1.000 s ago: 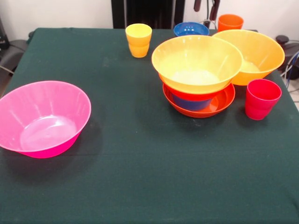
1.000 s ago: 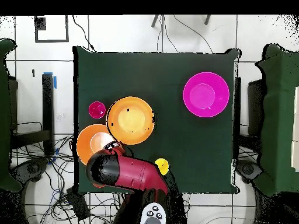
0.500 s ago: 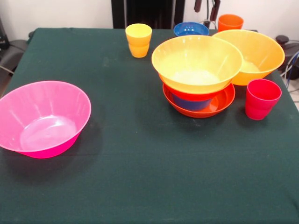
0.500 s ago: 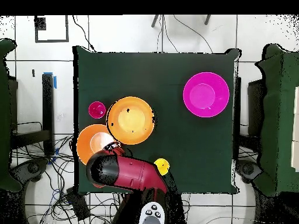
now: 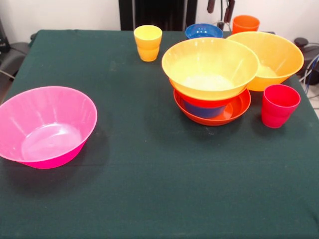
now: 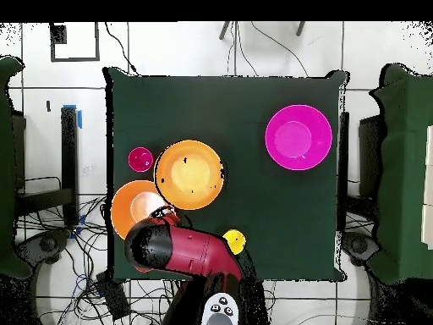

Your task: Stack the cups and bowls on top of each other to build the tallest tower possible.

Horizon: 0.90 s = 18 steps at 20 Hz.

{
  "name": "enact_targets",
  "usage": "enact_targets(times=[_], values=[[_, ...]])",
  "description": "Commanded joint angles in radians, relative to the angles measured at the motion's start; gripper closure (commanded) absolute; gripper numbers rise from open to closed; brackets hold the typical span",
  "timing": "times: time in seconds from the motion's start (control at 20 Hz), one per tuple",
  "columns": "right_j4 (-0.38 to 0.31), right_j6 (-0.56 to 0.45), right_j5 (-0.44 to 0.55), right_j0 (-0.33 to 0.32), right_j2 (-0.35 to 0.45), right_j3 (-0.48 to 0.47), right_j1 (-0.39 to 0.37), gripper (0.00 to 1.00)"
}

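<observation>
The tower [image 5: 211, 84] is standing at the bench's [image 5: 149, 189] right, yellow bowl [image 5: 210, 67] topmost over red-orange and blue ones. The pink bowl [image 5: 45, 125] is sitting well apart, left. The arm [image 6: 182, 250] is hiding its jaws from above; they are wide open.

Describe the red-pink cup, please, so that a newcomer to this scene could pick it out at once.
In the front view, start from the tower of nested bowls topped by a wide yellow bowl, right of the table's middle. Just right of its base, in front of the other large orange-yellow bowl, stands the red-pink cup upright on the green cloth. It is the only red tumbler; the others are yellow and orange.
</observation>
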Motion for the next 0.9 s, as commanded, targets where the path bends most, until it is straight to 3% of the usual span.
enact_targets(times=[0.05, 0.9], values=[[-0.039, 0.075, -0.042, 0.017, 0.053, 0.02, 0.061, 0.0], [-0.04, 0.074, -0.038, 0.026, 0.049, 0.027, 0.053, 0.0]])
